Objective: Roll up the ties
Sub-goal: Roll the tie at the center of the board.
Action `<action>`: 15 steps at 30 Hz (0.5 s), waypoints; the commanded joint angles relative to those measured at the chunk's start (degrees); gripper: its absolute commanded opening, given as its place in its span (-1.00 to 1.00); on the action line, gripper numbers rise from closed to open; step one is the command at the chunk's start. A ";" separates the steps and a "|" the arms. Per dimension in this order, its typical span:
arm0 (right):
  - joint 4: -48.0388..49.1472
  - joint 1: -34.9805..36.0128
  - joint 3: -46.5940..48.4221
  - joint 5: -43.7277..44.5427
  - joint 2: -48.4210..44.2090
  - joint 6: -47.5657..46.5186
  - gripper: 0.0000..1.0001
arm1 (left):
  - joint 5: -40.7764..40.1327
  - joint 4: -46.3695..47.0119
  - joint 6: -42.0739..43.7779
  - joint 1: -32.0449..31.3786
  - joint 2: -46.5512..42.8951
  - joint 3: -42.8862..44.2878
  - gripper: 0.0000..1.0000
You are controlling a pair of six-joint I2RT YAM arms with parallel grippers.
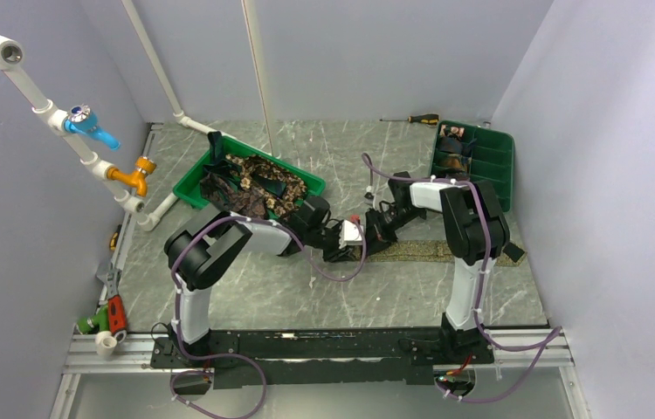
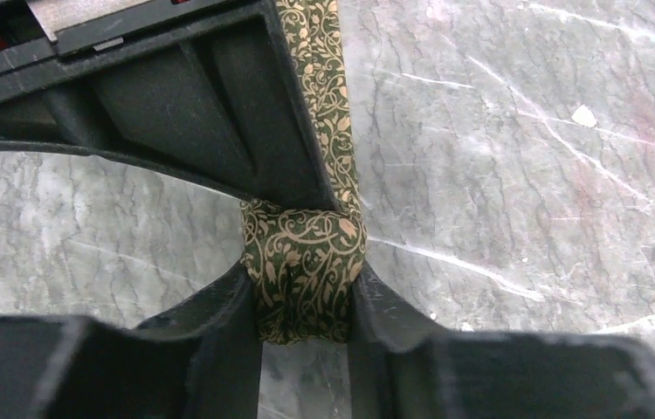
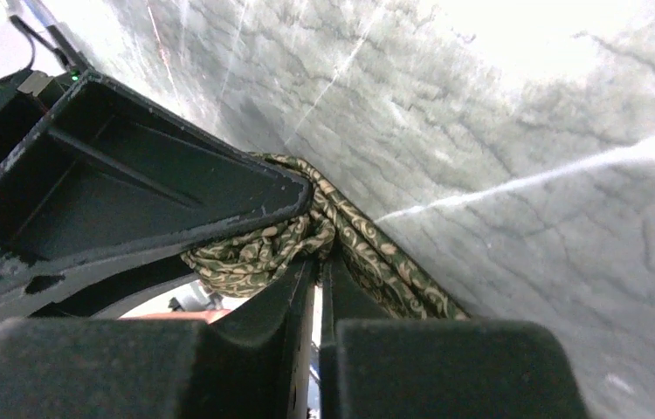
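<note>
Lying on the grey marble-patterned tabletop [image 1: 245, 288] near its middle is the olive-green fabric necktie with a tan vine pattern [image 1: 446, 250]. Its unrolled length runs as a flat strip toward the right side of the table. The near end is wound into a small tight coil [image 2: 305, 262], standing on the surface with the strip leading away from its top edge.

The left gripper [image 2: 302, 284] is clamped on that coil, one black finger pressing each side. The right gripper [image 3: 317, 271] meets it from the opposite side. Its fingers are drawn together with only a sliver of gap, and bunched tie fabric is pinched at their tips, just beside the coil. Both arms reach inward, so the two claws sit close together over the tie's end.

To the rear left, well apart from this work, a green plastic tray [image 1: 186, 188] holds a loose heap of dark and patterned ties [image 1: 254, 188]. At the rear right stands a divided green plastic tray [image 1: 490, 170], with small rolled ties [image 1: 453, 150] in its left compartments. A yellow-and-black-handled screwdriver [image 1: 416, 118] lies by the back wall. White pipework with a blue tap [image 1: 88, 122] and an orange tap [image 1: 132, 175] runs along the left wall.
</note>
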 commanded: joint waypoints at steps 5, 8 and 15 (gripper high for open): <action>0.94 -0.30 -2.46 3.48 -12.35 -5.09 -0.27 | -7.88 -13.91 -4.95 -0.76 0.92 2.19 -0.55; -0.96 -0.43 -2.58 1.76 -14.06 -6.75 -0.20 | -9.26 -15.04 -5.81 -1.29 0.72 1.96 -0.56; 1.99 0.47 -4.01 -1.79 -14.12 -3.19 0.09 | -10.47 -17.51 -4.64 -1.95 1.19 3.78 -0.51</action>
